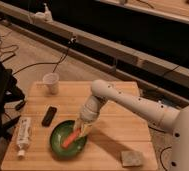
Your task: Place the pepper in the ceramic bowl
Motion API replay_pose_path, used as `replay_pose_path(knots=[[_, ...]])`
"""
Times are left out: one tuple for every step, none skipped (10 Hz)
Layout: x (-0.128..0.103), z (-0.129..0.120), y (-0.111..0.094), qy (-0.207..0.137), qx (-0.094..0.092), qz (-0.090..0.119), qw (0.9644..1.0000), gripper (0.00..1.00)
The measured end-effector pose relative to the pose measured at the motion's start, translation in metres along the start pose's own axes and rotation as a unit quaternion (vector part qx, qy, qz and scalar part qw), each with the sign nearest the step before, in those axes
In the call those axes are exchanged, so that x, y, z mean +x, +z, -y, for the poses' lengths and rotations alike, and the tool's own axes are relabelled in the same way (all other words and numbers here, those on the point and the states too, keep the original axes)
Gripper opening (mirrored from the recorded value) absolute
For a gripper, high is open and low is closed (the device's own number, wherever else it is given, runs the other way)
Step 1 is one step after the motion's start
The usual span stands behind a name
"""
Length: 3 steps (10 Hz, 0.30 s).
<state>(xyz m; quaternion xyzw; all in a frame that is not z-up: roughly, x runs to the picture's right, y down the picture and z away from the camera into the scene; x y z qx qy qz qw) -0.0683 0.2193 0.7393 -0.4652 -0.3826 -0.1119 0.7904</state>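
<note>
The pepper (71, 138) lies inside the ceramic bowl (58, 145), slanting from the bowl's upper right rim down toward its centre, its upper end right at the gripper (82, 128); the gripper hangs over the bowl's right rim at the end of the white arm (133, 105), which reaches in from the right side of the view; whether it is gripping the pepper or has let go of it, I cannot tell; the bowl sits near the front edge of the wooden table (113, 135), left of centre; just up and to the left of the bowl lies a small black object (49, 115); further left, along the table's left edge, lies a white tube (22, 135); a white cup (51, 83) stands near the table's back left corner, well apart from the bowl; a pale sponge pad (132, 158) rests at the front right corner.
</note>
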Motion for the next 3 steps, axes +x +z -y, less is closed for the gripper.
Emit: replay_pose_path(knots=[[0.0004, -0.0003, -0.0002, 0.0, 0.0, 0.0, 1.0, 0.63], [0.0008, -0.0005, -0.0005, 0.001, 0.001, 0.0, 1.0, 0.63], [0.0007, -0.0005, -0.0004, 0.001, 0.0, 0.0, 1.0, 0.63]])
